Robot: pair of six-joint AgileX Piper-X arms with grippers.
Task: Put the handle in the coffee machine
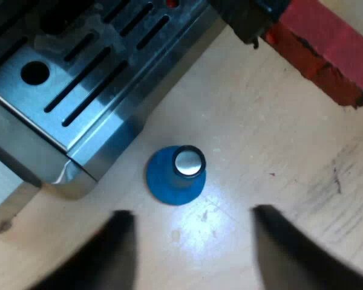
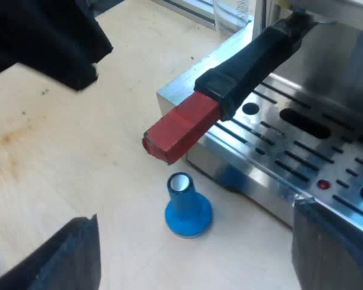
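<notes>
The metal holder's dark handle juts out from the espresso machine's front, above the slotted drip tray. Its red end hangs past the tray's corner, over the table. In the left wrist view the red end shows beyond the drip tray. A blue tamper with a shiny top stands upright on the wood by the tray's corner, under the red end. My left gripper is open above the tamper, holding nothing. My right gripper is open too, its fingers wide on either side of the tamper.
A measuring glass stands beside the machine, beyond the handle. A dark bulk of my left arm hangs over the bare wooden table. The drip tray's steel corner sits close to the tamper.
</notes>
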